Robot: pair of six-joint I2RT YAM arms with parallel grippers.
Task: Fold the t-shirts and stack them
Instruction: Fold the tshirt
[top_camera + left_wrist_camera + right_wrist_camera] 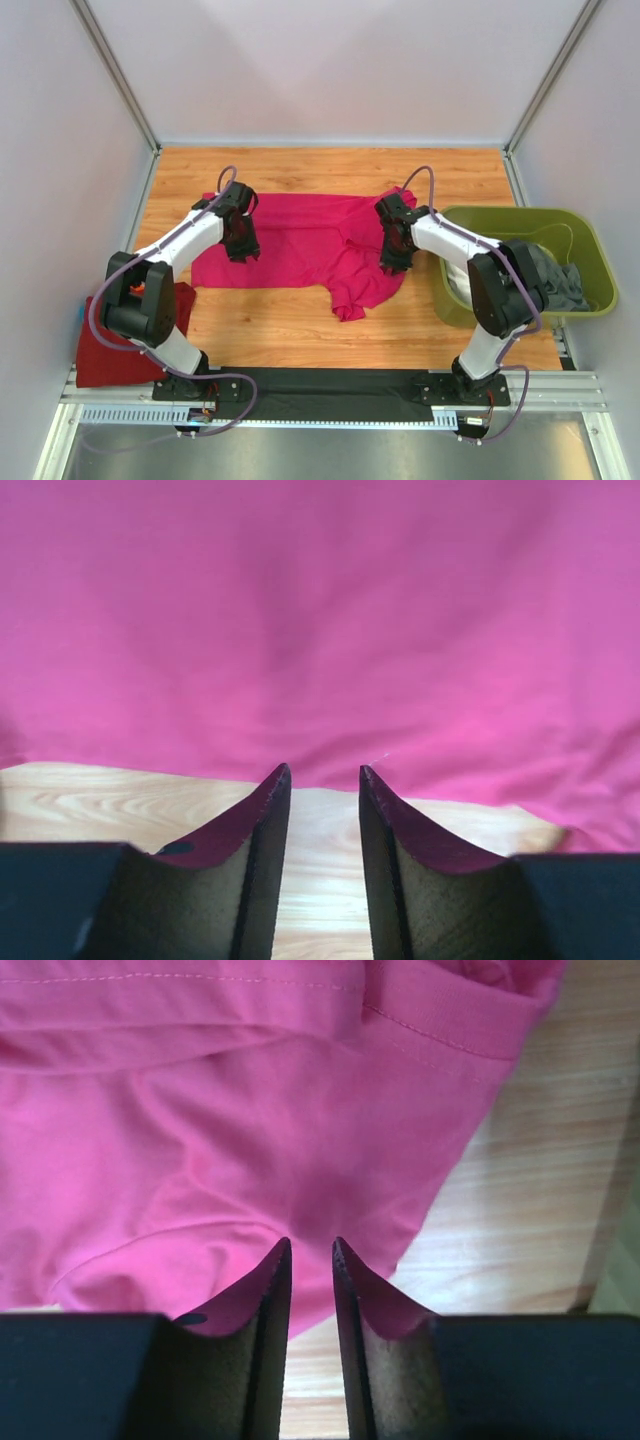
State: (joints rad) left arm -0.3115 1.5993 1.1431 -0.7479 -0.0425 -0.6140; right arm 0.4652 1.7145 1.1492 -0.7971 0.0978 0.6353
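A bright magenta-pink t-shirt [310,245] lies spread on the wooden table, with a bunched part hanging toward the front at the middle. My left gripper [243,248] is over the shirt's left front edge. In the left wrist view the shirt [320,630] fills the upper part, and the gripper [325,772] is open with bare wood showing in the gap. My right gripper [393,260] is over the shirt's right side. In the right wrist view the gripper [311,1245] stands narrowly open above the cloth [200,1140], holding nothing. A darker red shirt [110,345] lies at the table's front left.
An olive-green bin [595,270] stands at the right and holds grey and white cloth [555,275]. Bare wooden table [290,325] lies in front of the pink shirt. White walls close in the back and both sides.
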